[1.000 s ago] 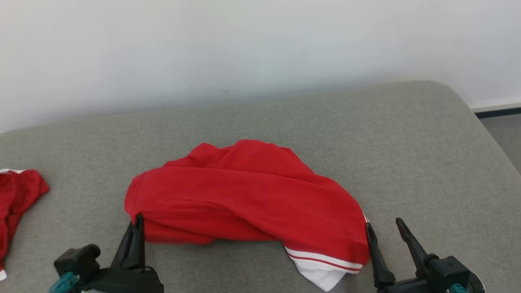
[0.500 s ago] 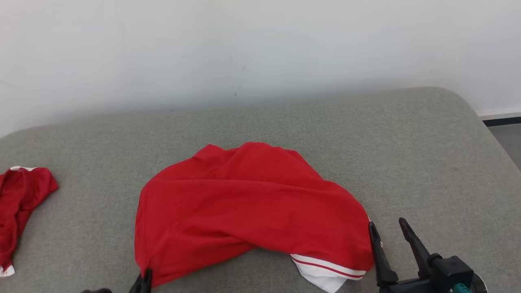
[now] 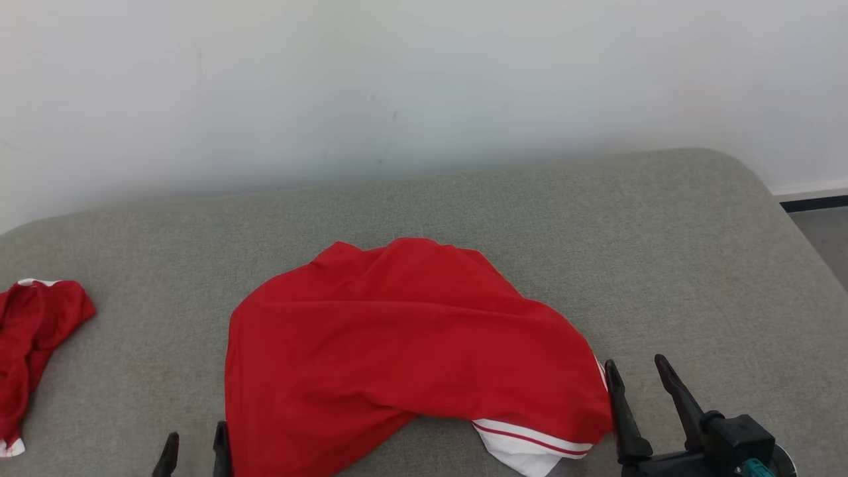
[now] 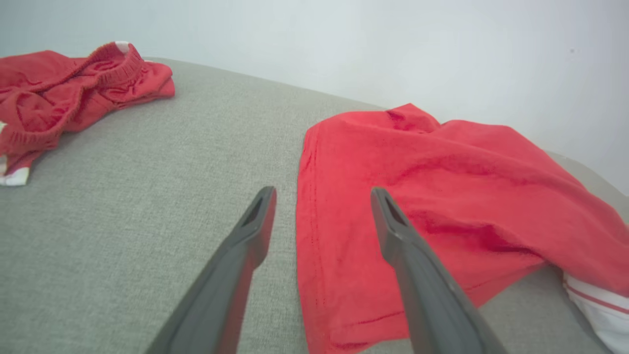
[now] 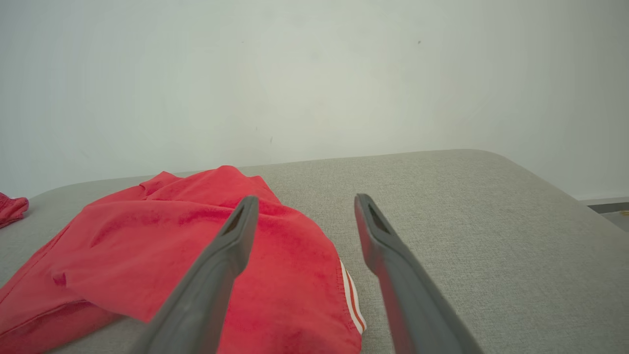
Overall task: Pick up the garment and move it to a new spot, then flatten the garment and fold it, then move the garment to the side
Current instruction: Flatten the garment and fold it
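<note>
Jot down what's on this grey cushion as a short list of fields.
surface: grey cushion, white wall behind
main garment: red garment, spread but rumpled, white striped hem near right
other cloth: second red garment, bunched far left
left gripper: open, at garment's left edge, holding nothing
right gripper: open, beside striped hem

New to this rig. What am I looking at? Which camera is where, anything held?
It's a robot with two arms, each ending in a two-fingered claw. One picture is from its head, looking down on a grey cushioned surface. The other two are from wrist cameras, each looking along its own claw. A red garment with white trim lies rumpled in the middle. A second red garment lies to the robot's left. The left claw is at the garment's near left edge, the right claw beside its striped hem. Both are open and hold nothing.
</note>
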Robot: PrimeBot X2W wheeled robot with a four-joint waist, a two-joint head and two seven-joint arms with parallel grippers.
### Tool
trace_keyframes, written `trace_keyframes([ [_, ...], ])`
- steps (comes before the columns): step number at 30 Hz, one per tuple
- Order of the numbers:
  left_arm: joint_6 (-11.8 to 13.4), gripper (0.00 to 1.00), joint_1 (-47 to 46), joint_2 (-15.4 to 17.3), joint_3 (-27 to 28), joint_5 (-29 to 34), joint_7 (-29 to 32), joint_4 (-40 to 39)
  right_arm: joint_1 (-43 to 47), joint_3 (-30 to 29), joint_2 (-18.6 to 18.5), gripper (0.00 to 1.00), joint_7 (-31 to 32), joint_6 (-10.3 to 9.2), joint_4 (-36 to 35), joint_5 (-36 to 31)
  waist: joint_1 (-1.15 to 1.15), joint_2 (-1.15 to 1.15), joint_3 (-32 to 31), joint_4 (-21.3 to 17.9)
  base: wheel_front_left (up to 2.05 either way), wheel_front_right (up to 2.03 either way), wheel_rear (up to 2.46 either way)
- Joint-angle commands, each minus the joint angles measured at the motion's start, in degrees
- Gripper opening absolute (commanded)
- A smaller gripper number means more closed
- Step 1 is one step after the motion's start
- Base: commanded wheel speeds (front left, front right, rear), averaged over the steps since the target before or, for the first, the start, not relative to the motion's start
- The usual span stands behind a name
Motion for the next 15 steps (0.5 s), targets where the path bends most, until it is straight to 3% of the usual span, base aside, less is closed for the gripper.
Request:
trace_keyframes([
  [1, -0.05, 1.0, -0.45, -0.28, 0.59, 0.36, -1.02, -0.85, 0.16, -0.26, -0.02, 1.0, -0.06, -0.13, 0.09, 0.13, 0.0, 0.0, -0.43, 0.0, 0.0, 0.0, 0.0],
  [7, -1.16, 1.0, -1.02, -2.27, 3.63, 4.01, -2.05, -6.95, 0.88, -1.29, -0.01, 1.0, 0.19, -0.13, 0.54, -0.65, 0.0, 0.0, -1.72, 0.29, 0.0, 0.0, 0.0],
  [15, -4.93, 1.0, 0.62, -5.19, 5.41, 9.44, -2.0, -12.05, 1.94, -3.43, -0.02, 1.0, 2.36, -0.13, 2.94, -1.65, 0.0, 0.0, -2.6, 0.99, 0.0, 0.0, 0.0],
])
